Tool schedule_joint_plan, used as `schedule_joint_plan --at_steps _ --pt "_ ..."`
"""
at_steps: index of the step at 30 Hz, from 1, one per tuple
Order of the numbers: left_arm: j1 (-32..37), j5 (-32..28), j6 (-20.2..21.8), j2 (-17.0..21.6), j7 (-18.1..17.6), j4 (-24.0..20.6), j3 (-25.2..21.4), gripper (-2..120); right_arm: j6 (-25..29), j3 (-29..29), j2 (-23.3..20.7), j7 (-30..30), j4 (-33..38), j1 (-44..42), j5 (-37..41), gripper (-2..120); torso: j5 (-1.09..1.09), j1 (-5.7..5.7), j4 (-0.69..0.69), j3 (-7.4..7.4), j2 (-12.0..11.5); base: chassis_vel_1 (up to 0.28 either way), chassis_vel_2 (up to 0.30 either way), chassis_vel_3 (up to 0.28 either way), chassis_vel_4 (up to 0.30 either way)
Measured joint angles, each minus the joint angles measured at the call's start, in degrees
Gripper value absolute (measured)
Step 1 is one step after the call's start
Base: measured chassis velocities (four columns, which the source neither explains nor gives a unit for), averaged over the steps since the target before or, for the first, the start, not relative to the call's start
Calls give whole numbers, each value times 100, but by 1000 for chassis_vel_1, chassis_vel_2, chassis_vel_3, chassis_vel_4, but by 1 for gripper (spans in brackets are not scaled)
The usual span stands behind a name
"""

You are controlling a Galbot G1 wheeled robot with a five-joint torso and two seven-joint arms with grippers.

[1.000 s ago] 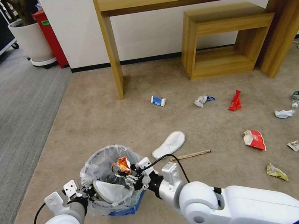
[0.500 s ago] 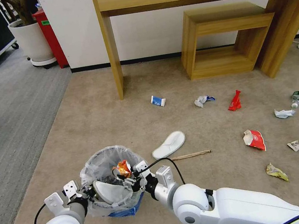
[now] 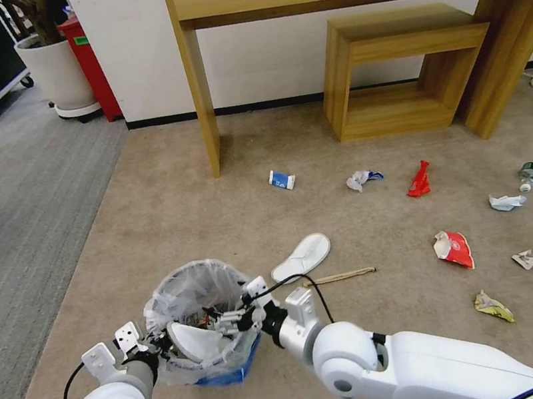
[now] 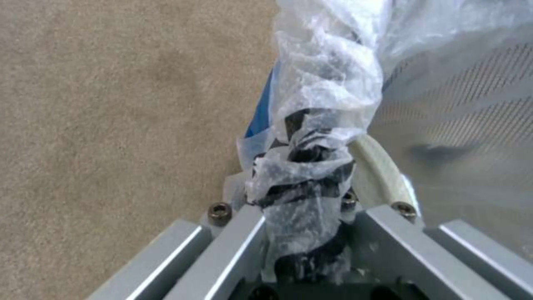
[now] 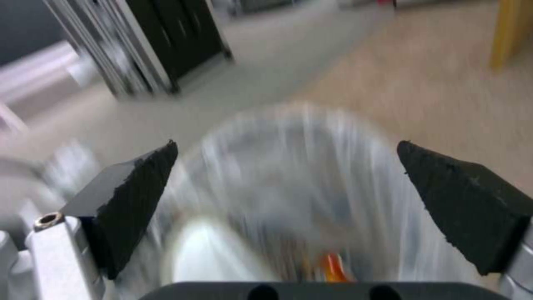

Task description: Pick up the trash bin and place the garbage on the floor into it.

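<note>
Trash bin point(image 3: 199, 318) sits low in your head view, the left gripper point(image 3: 156, 343) clamped on its rim and liner to carry it, the right gripper point(image 3: 226, 319) over its mouth. Your left wrist view shows plastic bunched between those closed fingers. Your right wrist view shows fingers point(image 5: 133, 196) spread wide, empty, above the bin; an orange scrap point(image 5: 332, 266) lies inside.

My small round blue trash bin point(image 3: 230, 372) wears crinkled clear plastic; a white fabric slipper point(image 3: 301, 257) and red crumpled snack wrapper point(image 3: 454, 249) lie on the beige carpet floor point(image 3: 167, 208), with grey striped carpet point(image 3: 7, 220) alongside.
</note>
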Motion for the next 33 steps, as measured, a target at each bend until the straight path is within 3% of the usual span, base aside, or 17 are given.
schedule_joint_plan --at_steps 5,15,18,24,33 --pt "5 13 3 -7 -1 0 5 0 580 637 -79 -631 136 -258 9 100 1 0 0 0 0 0 0 0 0" --pt "18 32 14 12 -1 -32 16 0 1167 1410 -162 -1205 210 -650 76 100 1 0 0 0 0 0 0 0 0" --pt "22 19 25 62 -1 -76 21 0 1299 2215 -330 -1338 300 -966 170 100 1 0 0 0 0 0 0 0 0" --pt "43 13 28 145 -2 -92 -2 0 1102 3060 -482 -627 291 -1383 -51 100 1 0 1 0 0 0 0 0 0" --pt "65 146 29 247 94 -193 -49 0 744 4262 -629 297 -94 -2104 -969 100 1 0 0 0 0 0 0 0 0"
